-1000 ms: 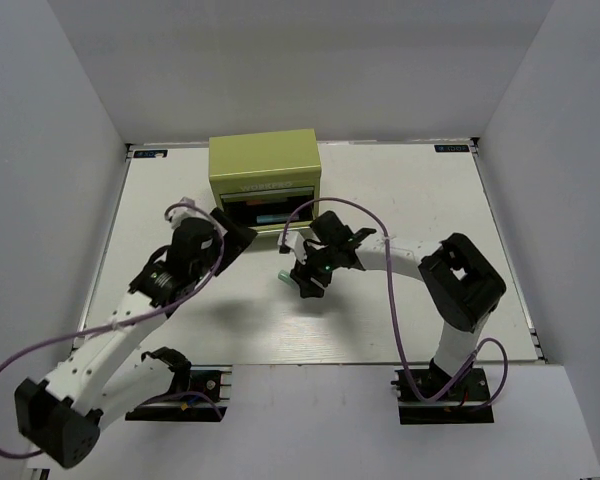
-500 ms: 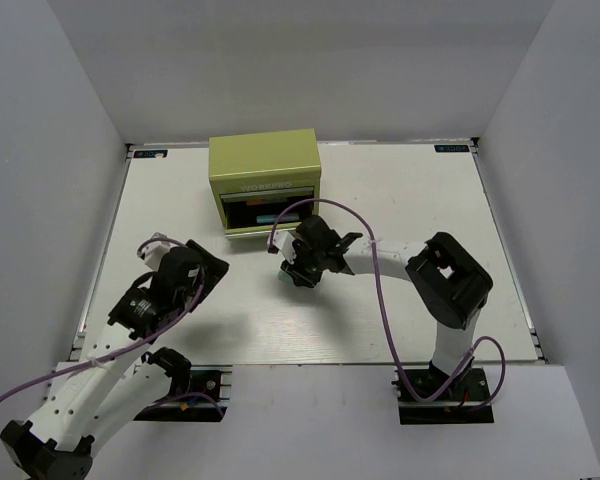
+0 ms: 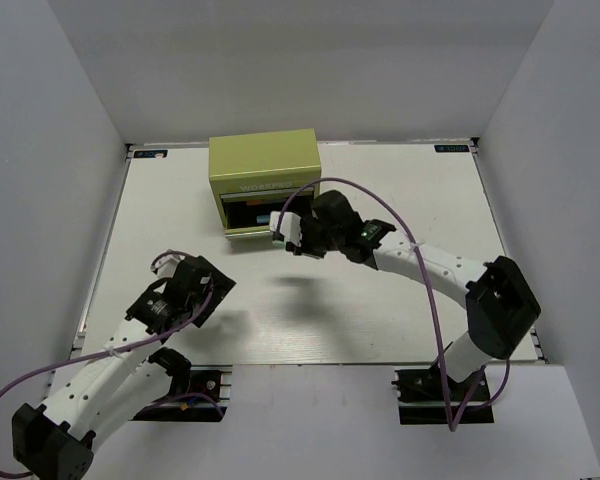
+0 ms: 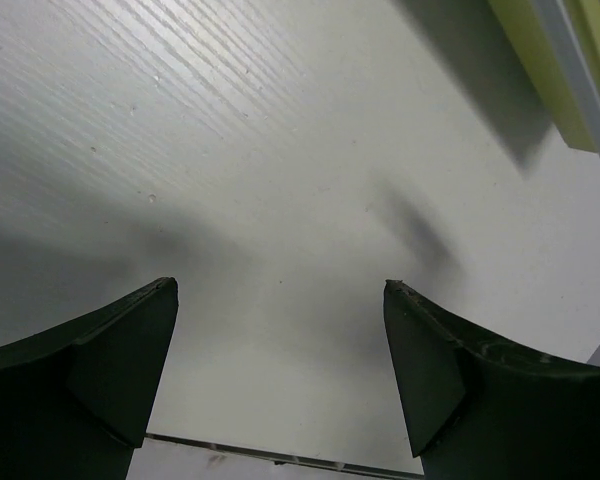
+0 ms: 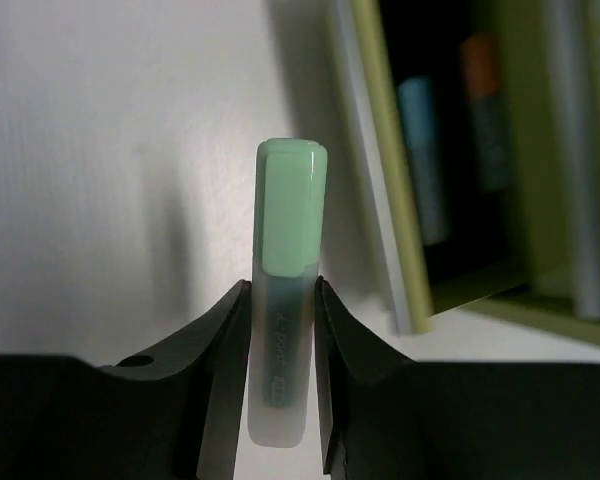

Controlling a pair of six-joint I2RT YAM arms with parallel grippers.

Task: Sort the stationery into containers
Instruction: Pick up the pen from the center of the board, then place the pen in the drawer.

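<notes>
The right gripper pinches the green-capped marker by its pale body, a finger pressed to either side; the green cap stands clear beyond the fingertips. From above, this gripper hangs over the table just at the near right corner of the open drawer; the marker is outside the drawer, not in it.

The drawer stands pulled out toward the near side from the olive-green chest, which sits at the far middle of the table with pale lettering on its front. In the right wrist view the drawer's dark inside shows the light blue marker and beside it what seems to be the orange-capped marker; both are blurred, so how they lie against each other cannot be told.

The left gripper is spread wide with nothing between its fingers; it hovers over bare tabletop at the near left, well apart from the chest, whose green edge shows only at the corner of the left wrist view.
</notes>
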